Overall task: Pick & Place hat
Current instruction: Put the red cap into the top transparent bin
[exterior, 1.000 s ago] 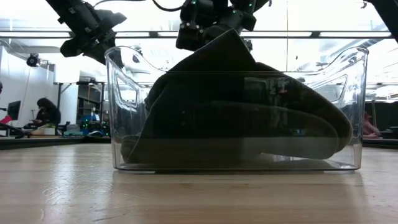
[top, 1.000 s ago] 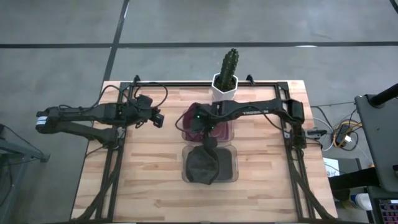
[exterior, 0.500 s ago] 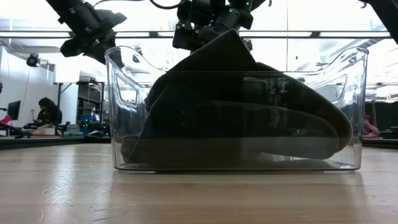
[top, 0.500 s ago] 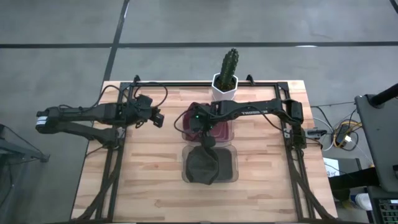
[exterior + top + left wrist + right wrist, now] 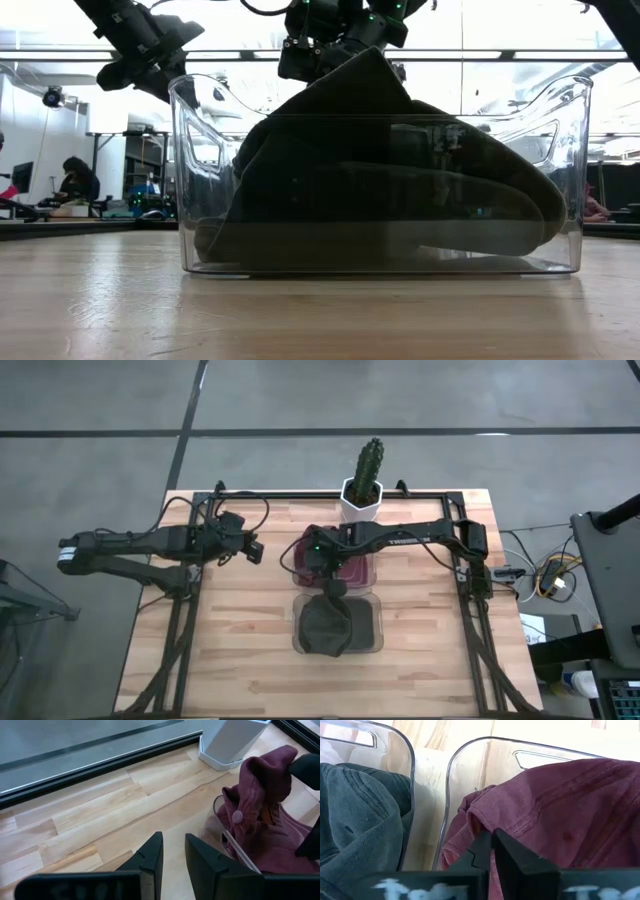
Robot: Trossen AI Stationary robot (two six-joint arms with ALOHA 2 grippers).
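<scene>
Over maroon hat [image 5: 555, 805]: right gripper [image 5: 490, 842], jaws shut.

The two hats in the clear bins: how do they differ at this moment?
The maroon hat is pinched by the shut right gripper; no gripper touches the dark grey hat. The maroon hat's bin is nearer the cactus pot; the grey hat's bin is nearer the front edge. Both are crumpled soft fabric.

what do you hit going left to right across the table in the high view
left gripper → maroon hat in its clear bin, right gripper shut at it → right arm's base
</scene>
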